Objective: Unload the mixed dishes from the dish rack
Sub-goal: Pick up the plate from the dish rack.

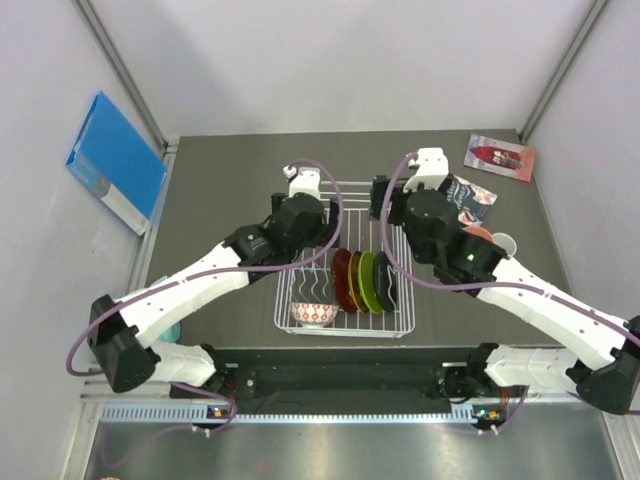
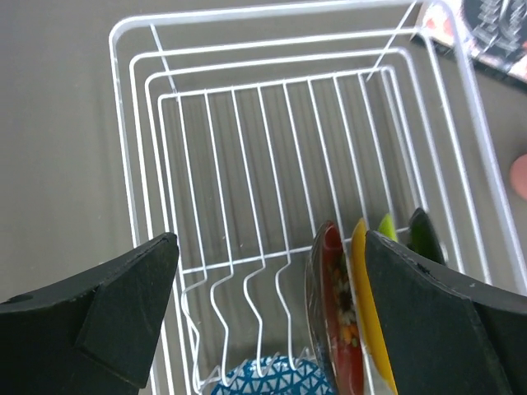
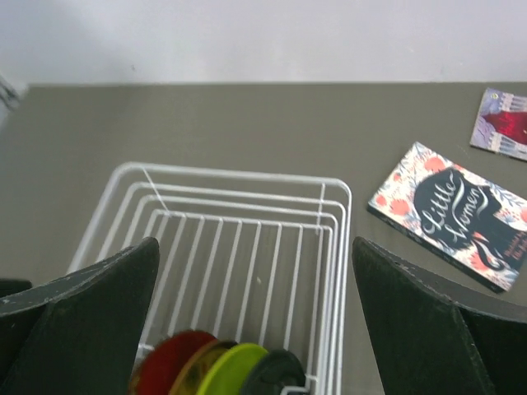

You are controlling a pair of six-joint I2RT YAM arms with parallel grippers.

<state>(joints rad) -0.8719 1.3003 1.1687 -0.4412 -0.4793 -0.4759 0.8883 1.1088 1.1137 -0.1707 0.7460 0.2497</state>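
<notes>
The white wire dish rack [image 1: 396,322] stands mid-table. In its near half, red [image 1: 343,278], amber [image 1: 355,281], lime-green [image 1: 368,282] and black [image 1: 384,282] plates stand on edge, and a small patterned bowl [image 1: 312,313] sits at the near left. My left gripper [image 2: 270,239] is open and empty above the rack [image 2: 140,148], with the red plate [image 2: 333,304] and bowl [image 2: 268,378] below it. My right gripper [image 3: 254,243] is open and empty above the rack [image 3: 338,247], with the plates [image 3: 235,370] below. A salmon mug [image 1: 481,232] and a white mug [image 1: 504,243] stand on the table right of the rack. The tall pink cup is out of view.
Two printed booklets lie at the back right: one [image 1: 472,200] beside the rack, also in the right wrist view [image 3: 449,214], and a red one [image 1: 499,156] in the corner. A blue folder [image 1: 115,160] leans on the left wall. Both arms cross over the rack's far half.
</notes>
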